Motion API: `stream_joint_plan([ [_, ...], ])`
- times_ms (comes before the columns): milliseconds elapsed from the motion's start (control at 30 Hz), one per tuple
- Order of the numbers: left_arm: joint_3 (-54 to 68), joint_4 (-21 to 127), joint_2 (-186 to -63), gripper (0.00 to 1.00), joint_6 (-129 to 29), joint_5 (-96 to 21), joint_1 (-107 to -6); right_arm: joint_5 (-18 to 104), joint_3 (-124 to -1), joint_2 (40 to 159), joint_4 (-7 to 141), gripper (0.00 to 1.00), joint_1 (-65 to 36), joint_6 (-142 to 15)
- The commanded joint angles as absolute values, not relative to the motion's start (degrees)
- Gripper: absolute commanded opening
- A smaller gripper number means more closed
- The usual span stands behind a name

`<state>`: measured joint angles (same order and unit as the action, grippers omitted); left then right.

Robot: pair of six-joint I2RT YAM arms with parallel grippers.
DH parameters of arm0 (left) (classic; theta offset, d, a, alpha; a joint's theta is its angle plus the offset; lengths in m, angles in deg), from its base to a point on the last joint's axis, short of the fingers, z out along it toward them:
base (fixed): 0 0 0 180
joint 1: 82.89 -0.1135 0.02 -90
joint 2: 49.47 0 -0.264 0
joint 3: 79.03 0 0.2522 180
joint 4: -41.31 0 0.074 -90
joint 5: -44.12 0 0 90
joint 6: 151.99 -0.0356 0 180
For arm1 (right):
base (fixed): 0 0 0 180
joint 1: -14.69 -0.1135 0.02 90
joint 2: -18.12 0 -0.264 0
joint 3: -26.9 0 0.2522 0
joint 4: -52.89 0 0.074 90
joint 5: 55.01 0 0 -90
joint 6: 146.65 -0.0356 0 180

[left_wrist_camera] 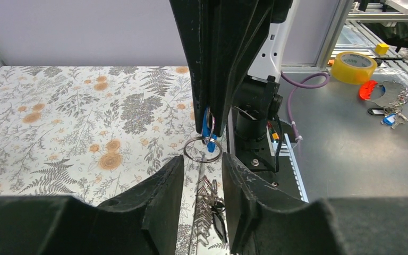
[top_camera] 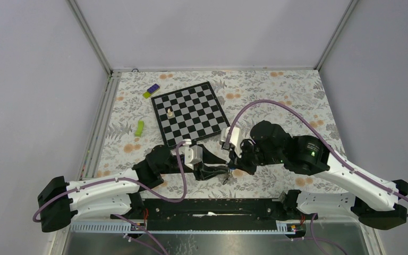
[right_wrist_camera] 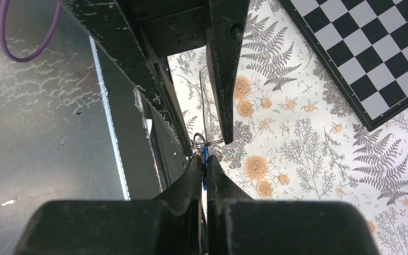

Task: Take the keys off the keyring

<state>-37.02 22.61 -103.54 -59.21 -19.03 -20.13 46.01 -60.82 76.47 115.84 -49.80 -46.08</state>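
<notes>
The keyring (left_wrist_camera: 202, 150) is a thin wire ring hanging from a blue tag (left_wrist_camera: 208, 130). My right gripper (right_wrist_camera: 204, 161) is shut on that tag and holds it well above the floral cloth near the table's front edge. My left gripper (left_wrist_camera: 203, 162) faces it, jaws apart, with the ring just beyond its fingertips. The keys (left_wrist_camera: 210, 204) are a silvery bunch with one dark head, visible below the gap between the left fingers and touching neither. I cannot tell whether any key still hangs on the ring. From above, both grippers (top_camera: 228, 170) meet over the keys (top_camera: 226, 179).
A chessboard (top_camera: 191, 111) with one white piece (top_camera: 169, 112) lies behind the grippers. A green object (top_camera: 139, 127) and a purple-and-yellow block (top_camera: 150, 91) sit at the left. On the metal bench beside the table are a yellow tape roll (left_wrist_camera: 355, 66) and a red part (left_wrist_camera: 369, 89).
</notes>
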Motion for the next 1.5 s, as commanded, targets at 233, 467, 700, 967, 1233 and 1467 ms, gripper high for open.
stream_joint_plan([
  [233, -34.4, 25.0, -99.5, 0.46, -62.2, -27.1, -20.0, 38.4, -61.8, 77.1, 111.7, 0.00, -49.8, -54.8],
  [467, -36.4, 23.4, -94.8, 0.52, -65.5, -31.5, -20.0, 36.3, -61.3, 77.0, 109.8, 0.00, -49.8, -60.6],
  [700, -36.3, 22.3, -95.6, 0.47, -65.9, -30.4, -20.0, 32.3, -62.3, 77.7, 108.2, 0.00, -49.8, -67.0],
  [967, -35.3, 22.6, -97.3, 0.42, -65.6, -28.5, -20.0, 27.9, -63.6, 78.2, 107.8, 0.00, -49.8, -72.5],
  [1233, -34.8, 22.8, -98.5, 0.41, -65.6, -30.1, -20.0, 30.3, -63.5, 77.8, 106.7, 0.00, -49.8, -73.1],
  [1467, -34.1, 22.6, -100.0, 0.39, -65.6, -31.0, -20.0, 32.0, -63.2, 77.9, 106.5, 0.00, -49.8, -73.0],
])
